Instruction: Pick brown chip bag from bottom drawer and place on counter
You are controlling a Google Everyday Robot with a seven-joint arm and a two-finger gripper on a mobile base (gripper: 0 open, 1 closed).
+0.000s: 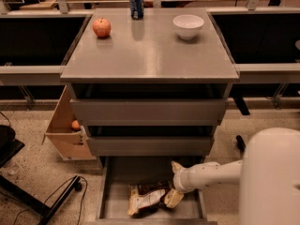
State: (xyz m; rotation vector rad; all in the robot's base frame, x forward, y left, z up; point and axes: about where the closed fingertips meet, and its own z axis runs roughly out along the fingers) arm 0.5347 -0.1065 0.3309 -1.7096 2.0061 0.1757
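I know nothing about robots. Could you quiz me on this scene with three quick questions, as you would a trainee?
1. True or false: the chip bag lies on the counter.
2. Which drawer is pulled out? A. top B. middle C. bottom drawer
3. Where is the gripper, and how do its jaws stand?

Key
1. False: it lies in the bottom drawer.
2. C.
3. Down in the bottom drawer, at the bag's right end in the picture, jaws open.
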